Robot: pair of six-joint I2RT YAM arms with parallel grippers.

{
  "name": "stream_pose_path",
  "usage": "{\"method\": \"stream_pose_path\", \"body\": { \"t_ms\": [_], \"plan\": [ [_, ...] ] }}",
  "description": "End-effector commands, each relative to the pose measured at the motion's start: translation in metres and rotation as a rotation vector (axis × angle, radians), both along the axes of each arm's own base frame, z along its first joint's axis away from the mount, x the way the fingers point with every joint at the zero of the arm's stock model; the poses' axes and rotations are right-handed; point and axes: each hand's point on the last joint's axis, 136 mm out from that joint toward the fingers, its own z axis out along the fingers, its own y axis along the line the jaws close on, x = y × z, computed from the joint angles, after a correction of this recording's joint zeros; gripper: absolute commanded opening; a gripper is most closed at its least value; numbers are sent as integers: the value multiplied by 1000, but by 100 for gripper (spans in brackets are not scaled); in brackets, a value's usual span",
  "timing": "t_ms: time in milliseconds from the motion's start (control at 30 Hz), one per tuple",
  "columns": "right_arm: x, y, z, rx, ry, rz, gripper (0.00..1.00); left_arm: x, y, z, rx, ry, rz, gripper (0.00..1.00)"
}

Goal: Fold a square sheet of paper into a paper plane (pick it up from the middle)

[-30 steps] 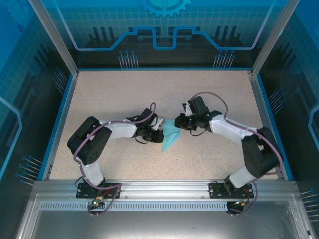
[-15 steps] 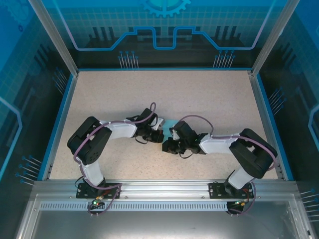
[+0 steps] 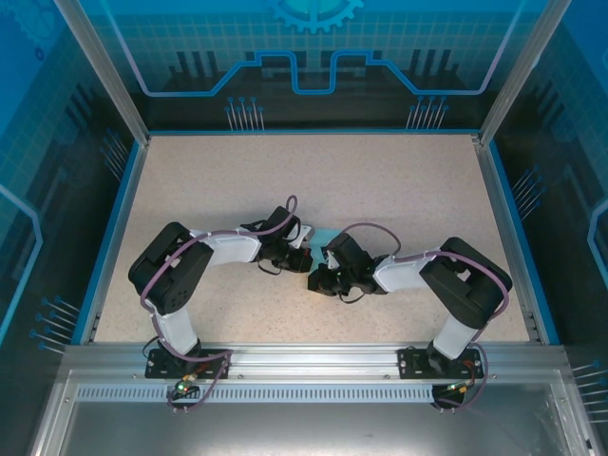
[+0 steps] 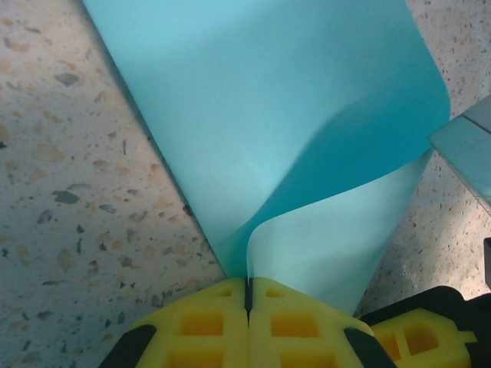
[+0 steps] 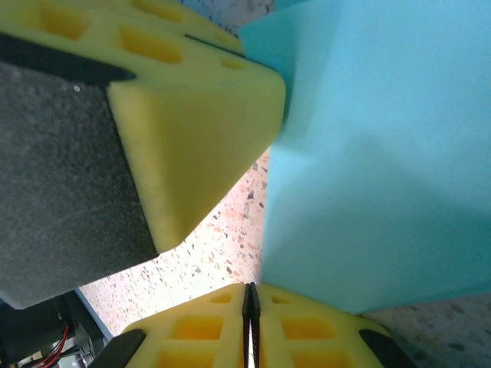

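Observation:
The sheet of paper (image 4: 268,115) is light cyan and partly folded into a tapering shape, with one flap curling up off the table. My left gripper (image 4: 248,287) is shut on the narrow end of that flap, and it sits mid-table (image 3: 304,254) in the top view. My right gripper (image 5: 249,295) is slightly open and low on the table right beside the paper (image 5: 376,153), its tips touching the paper's corner; I cannot tell if any paper is pinched. From above, the right gripper (image 3: 316,279) covers part of the paper. The two grippers are almost touching.
The speckled beige table (image 3: 285,171) is bounded by a blue rim and metal frame posts. The left gripper's yellow finger (image 5: 192,115) looms close in the right wrist view. A right finger (image 4: 418,337) shows at the lower right of the left wrist view.
The right arm swung from behind the paper toward the near side and dropped low beside the left gripper, partly hiding the paper from above. The left arm has stayed still.

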Motion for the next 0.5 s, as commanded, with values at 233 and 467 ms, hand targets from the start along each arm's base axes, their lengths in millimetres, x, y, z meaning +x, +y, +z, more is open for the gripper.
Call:
{"method": "stream_pose_path", "body": {
  "t_ms": [233, 467],
  "plan": [
    [23, -23, 36, 47, -92, -58, 13, -10, 5, -22, 49, 51, -25, 0],
    [40, -28, 37, 65, -94, -79, 13, -10, 5, -22, 48, 52, -26, 0]
  ]
}}
